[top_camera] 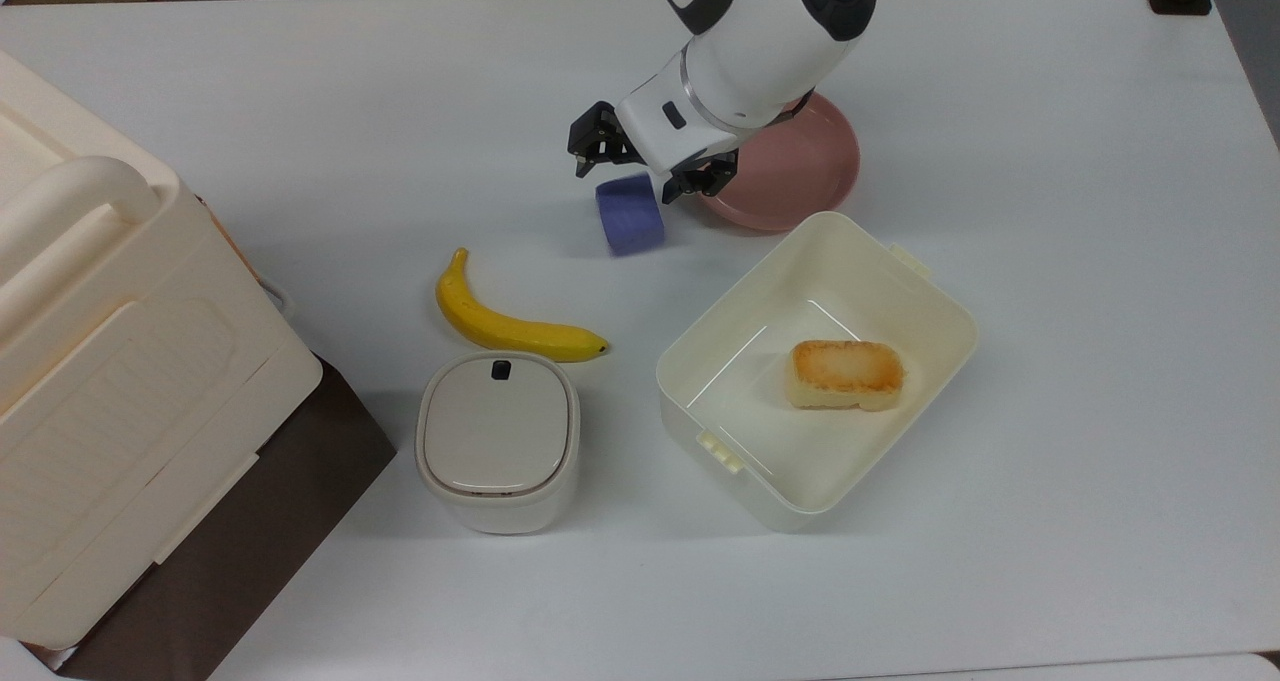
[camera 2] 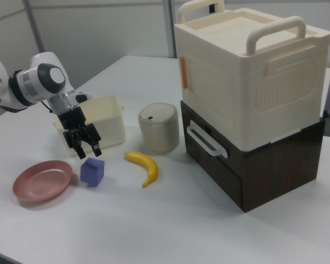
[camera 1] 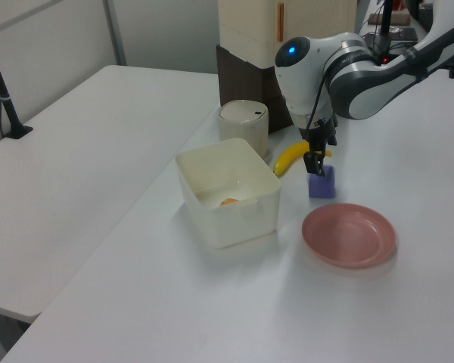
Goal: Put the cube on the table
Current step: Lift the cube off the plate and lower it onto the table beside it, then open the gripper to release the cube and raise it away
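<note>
The blue-purple cube (top_camera: 630, 214) is dropping to the white table (top_camera: 400, 111), just off the top view's left edge of the pink plate (top_camera: 815, 166). It also shows as the cube (camera 1: 321, 182) and the cube (camera 2: 92, 171). My gripper (top_camera: 627, 176) hangs open just above it, one finger (top_camera: 585, 159) on each side, neither touching it. In the right view the gripper (camera 2: 88, 149) is a little above the cube's top. In the left view the gripper (camera 1: 318, 162) stands right over the cube.
A yellow banana (top_camera: 505, 319) lies near the cube, beside a lidded white canister (top_camera: 497, 441). A cream open box (top_camera: 930, 291) holds an orange-tan bread-like block (top_camera: 845, 373). A large cream case on a brown stand (top_camera: 120, 381) fills the top view's left.
</note>
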`<state>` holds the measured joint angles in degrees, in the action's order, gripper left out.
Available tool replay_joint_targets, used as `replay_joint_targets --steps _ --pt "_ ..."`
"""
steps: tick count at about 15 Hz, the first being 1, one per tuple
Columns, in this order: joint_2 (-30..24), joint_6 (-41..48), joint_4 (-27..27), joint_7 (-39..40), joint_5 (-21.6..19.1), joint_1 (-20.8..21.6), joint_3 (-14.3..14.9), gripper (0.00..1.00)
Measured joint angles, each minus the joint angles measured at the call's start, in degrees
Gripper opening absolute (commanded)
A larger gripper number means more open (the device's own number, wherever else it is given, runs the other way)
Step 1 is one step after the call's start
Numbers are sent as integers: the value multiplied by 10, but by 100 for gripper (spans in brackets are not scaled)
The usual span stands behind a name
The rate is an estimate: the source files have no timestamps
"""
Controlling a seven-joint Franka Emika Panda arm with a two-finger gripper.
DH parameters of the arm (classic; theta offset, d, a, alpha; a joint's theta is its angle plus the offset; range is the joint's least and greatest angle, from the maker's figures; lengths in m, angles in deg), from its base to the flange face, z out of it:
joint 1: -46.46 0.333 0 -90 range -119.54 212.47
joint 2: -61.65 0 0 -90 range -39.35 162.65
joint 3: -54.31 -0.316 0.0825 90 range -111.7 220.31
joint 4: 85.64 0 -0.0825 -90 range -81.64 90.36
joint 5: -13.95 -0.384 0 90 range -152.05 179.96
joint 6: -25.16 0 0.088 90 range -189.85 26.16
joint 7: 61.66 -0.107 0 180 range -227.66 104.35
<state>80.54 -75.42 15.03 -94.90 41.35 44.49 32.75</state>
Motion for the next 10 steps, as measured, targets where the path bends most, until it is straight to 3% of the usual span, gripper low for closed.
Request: replay_joint_targets --steps 10 --pt "-10 0 -17 -11 1 -19 5 100"
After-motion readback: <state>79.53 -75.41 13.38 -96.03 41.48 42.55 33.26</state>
